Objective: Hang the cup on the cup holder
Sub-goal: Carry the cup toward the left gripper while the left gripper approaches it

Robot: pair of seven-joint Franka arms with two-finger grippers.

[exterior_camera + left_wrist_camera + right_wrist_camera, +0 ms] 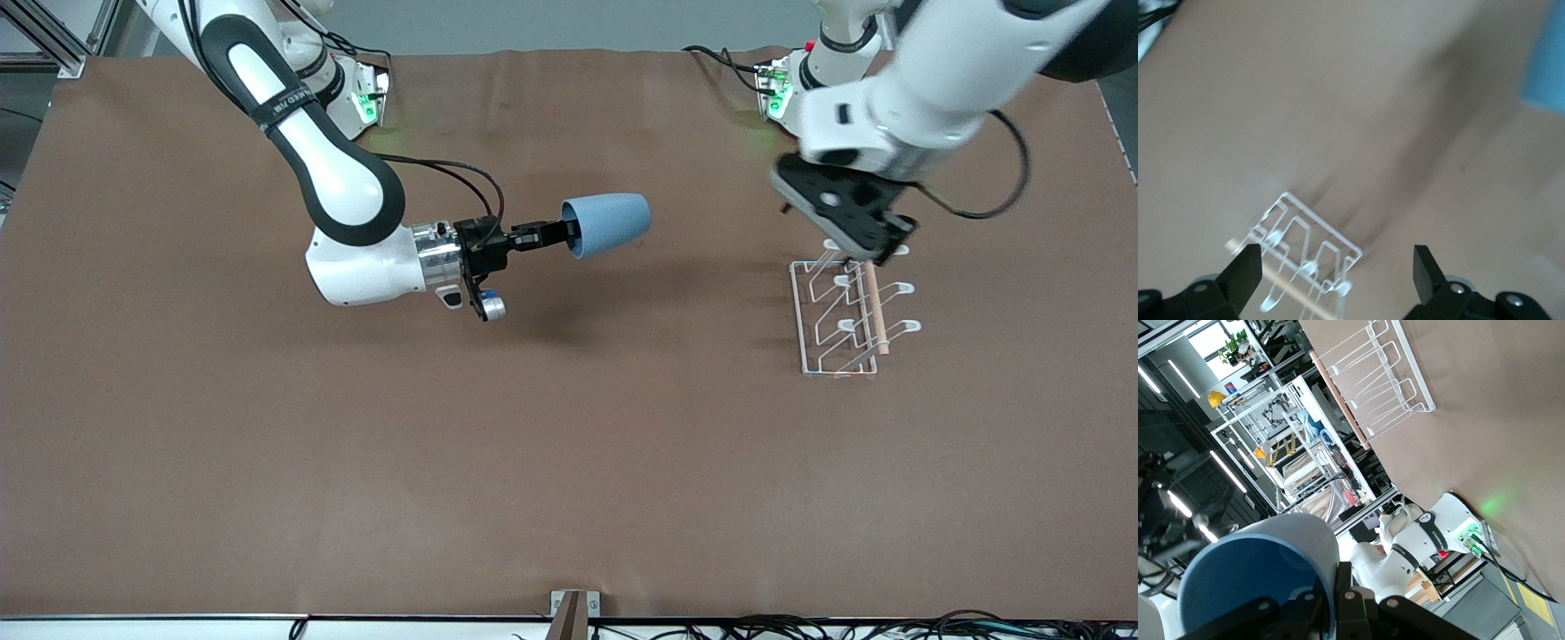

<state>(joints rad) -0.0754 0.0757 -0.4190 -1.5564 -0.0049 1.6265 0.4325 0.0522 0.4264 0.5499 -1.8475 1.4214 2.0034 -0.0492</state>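
The right gripper (pixel 553 234), jaws clamped on the cup's (pixel 607 225) rim, holds it sideways, the cup holder (pixel 846 311) at its 3 o'clock under the left gripper (pixel 876 253), whose jaws are open.

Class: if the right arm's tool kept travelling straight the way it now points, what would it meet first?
Probably the cup holder: the right tool, shut on the cup rim, points toward it over bare table; height is unclear.

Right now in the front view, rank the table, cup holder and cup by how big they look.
1. Table, by far the largest.
2. Cup holder.
3. Cup, smallest, though the right claw holds it raised above the table, so it looks somewhat larger than it is.
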